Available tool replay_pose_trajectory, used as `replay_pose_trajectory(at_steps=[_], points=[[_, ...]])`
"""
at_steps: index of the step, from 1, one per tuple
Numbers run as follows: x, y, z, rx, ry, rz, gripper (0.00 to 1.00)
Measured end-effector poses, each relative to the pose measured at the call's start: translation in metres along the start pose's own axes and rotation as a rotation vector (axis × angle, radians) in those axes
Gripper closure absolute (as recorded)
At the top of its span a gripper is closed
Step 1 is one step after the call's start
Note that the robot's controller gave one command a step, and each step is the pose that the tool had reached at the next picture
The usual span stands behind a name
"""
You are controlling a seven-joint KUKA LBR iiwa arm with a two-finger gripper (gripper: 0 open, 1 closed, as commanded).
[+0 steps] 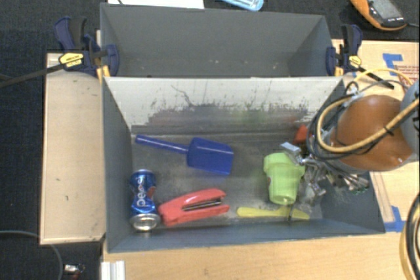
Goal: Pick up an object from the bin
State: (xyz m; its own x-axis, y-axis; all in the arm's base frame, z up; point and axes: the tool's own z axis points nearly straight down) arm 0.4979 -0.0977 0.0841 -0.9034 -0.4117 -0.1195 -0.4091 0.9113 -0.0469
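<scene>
My gripper is low in the bin's right part, just to the right of a light green plastic cup lying on its side. Its metal fingers stand beside the cup, close to or touching it; nothing shows between them. A thin yellow stick lies on the floor just below the cup and the fingers. A small red-orange thing peeks out behind the arm at the back right.
A blue scoop lies in the middle of the bin. A red stapler and a blue Pepsi can lie near the front left. The arm's orange cover and cables hang over the bin's right wall.
</scene>
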Motion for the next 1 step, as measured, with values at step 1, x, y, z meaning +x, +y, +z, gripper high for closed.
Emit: replay_pose_trajectory(at_steps=[1], points=[[-0.0168, 0.0025, -0.0035, -0.007, 0.01, -0.004, 1.0]])
